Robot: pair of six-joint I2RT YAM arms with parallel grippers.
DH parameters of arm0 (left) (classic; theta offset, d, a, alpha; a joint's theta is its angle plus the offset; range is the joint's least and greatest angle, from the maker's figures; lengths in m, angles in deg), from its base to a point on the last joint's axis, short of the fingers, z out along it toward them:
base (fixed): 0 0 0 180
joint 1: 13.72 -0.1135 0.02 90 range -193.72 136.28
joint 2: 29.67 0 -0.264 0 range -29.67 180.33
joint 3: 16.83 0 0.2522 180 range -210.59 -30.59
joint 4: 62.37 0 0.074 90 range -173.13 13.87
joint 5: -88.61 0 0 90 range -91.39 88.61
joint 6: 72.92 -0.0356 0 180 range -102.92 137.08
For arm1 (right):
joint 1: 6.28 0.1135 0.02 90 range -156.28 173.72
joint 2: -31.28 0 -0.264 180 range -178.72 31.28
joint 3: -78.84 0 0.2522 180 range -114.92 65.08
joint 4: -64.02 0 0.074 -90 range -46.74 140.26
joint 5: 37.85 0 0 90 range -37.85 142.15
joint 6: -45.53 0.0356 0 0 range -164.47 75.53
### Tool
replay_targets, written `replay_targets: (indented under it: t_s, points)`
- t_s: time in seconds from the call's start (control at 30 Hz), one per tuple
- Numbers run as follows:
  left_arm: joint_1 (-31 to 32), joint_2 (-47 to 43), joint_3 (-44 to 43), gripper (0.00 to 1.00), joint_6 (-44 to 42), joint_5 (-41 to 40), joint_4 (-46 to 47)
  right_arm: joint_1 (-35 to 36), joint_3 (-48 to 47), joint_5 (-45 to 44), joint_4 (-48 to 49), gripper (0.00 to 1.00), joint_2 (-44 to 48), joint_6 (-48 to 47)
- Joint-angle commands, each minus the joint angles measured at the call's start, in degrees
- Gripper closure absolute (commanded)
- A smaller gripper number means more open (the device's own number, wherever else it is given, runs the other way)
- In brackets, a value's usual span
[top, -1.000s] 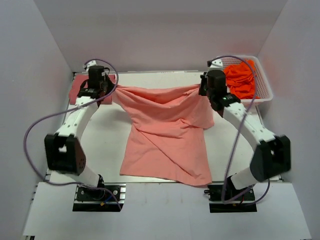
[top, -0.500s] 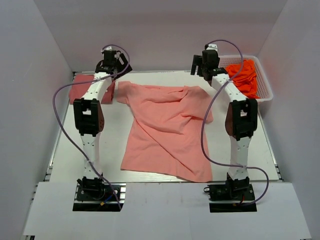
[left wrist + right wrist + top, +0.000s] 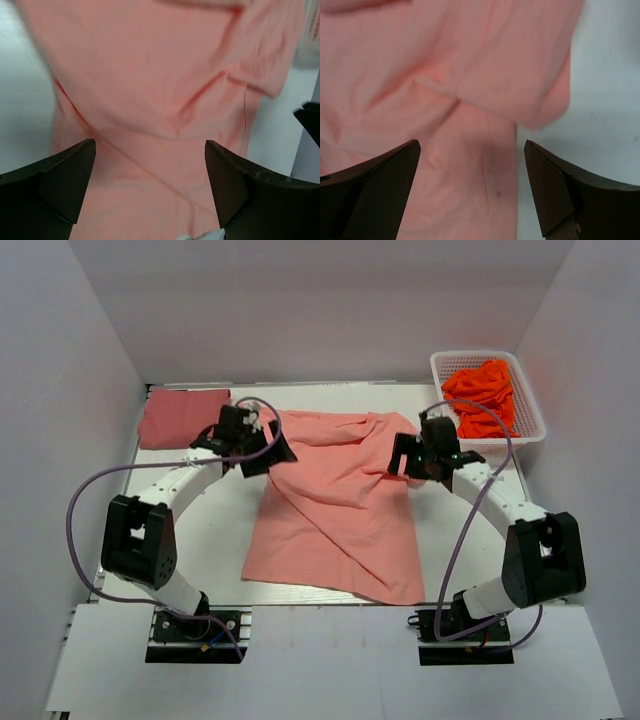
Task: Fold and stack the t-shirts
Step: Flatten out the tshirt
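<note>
The left gripper (image 3: 150,143) stands wide open with nothing between its fingers, hovering just over the salmon-pink t-shirt (image 3: 340,510). The right gripper (image 3: 472,142) is equally spread and empty above the same cloth. From the top camera, each hangs over one upper corner of the shirt: the left by the left shoulder, the right by the right sleeve, which appears folded over on itself. The shirt lies mid-table (image 3: 215,540), spread but rumpled, with long diagonal creases running toward its lower right corner.

The step in hand looks like a fresh grasp to flatten the shirt before folding. To do it well, each gripper should probably come down on an outer edge rather than mid-panel and pinch through both layers. The two should then draw apart evenly so the creases run out.

Further off, the rose-red t-shirt (image 3: 180,418) lies folded at the far left corner. A white basket (image 3: 535,425) of orange cloth (image 3: 485,395) sits far right.
</note>
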Motion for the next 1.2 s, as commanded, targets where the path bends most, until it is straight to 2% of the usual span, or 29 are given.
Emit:
replay_targets:
  t_s: [0.0, 0.17, 0.3, 0.47, 0.5, 0.6, 0.7, 0.8, 0.93, 1.03, 1.07, 1.13, 1.17]
  points:
    - [3.34, -5.31, 7.92, 0.0, 1.11, 4.39, -2.61, 0.5, 7.48, 2.78, -2.01, 0.1, 4.95, 2.24]
    - [7.91, -11.64, 20.22, 0.0, 4.53, 5.81, -1.84, 0.94, 14.6, 6.82, -0.96, 0.1, 8.83, 3.73]
    - [9.32, -12.18, 24.82, 0.0, 5.94, 5.81, -1.82, 1.99, 14.27, 9.29, 0.89, 0.1, 7.26, 3.57]
    - [9.33, -10.86, 27.81, 0.0, 8.93, -2.26, -6.83, 4.89, 2.35, 6.66, 0.46, 0.1, 0.85, 0.23]
    - [9.32, -10.86, 27.82, 0.0, 10.41, -4.19, -9.71, 5.41, -0.56, 6.39, 0.28, 0.1, -3.08, -0.13]
    - [8.36, -9.64, 27.82, 0.0, 12.7, -14.18, -13.94, 5.77, -7.51, 4.37, 0.19, 0.1, -9.87, -0.3]
    - [7.83, -6.83, 24.22, 0.0, 14.56, -22.2, -15.8, 5.6, -15.06, 3.66, -0.25, 0.1, -17.43, -0.66]
    - [6.43, -2.44, 19.83, 0.0, 15.26, -26.96, -18.35, 5.85, -23.5, 3.66, -3.14, 0.1, -24.99, -0.74]
    - [5.28, 4.78, 12.45, 0.0, 13.96, -27.5, -19.06, 5.59, -28.54, 5.77, -6.65, 0.1, -31.32, -0.04]
    - [2.92, 8.73, 6.56, 0.0, 11.85, -28.74, -18.53, 5.77, -23.55, 6.12, -6.05, 0.1, -29.15, 1.62]
    - [2.91, 10.05, 4.72, 0.0, 10.88, -28.74, -17.75, 5.6, -17.44, 6.12, -5.88, 0.1, -28.26, 1.98]
    - [1.16, 14.7, -1.87, 0.0, 8.08, -29.26, -16.51, 5.6, -12.22, 5.69, -4.83, 0.1, -22.48, 4.25]
    - [1.15, 16.46, -4.33, 0.0, 7.1, -29.26, -15.99, 5.59, -3.23, 4.9, -4.65, 0.1, -20.71, 5.22]
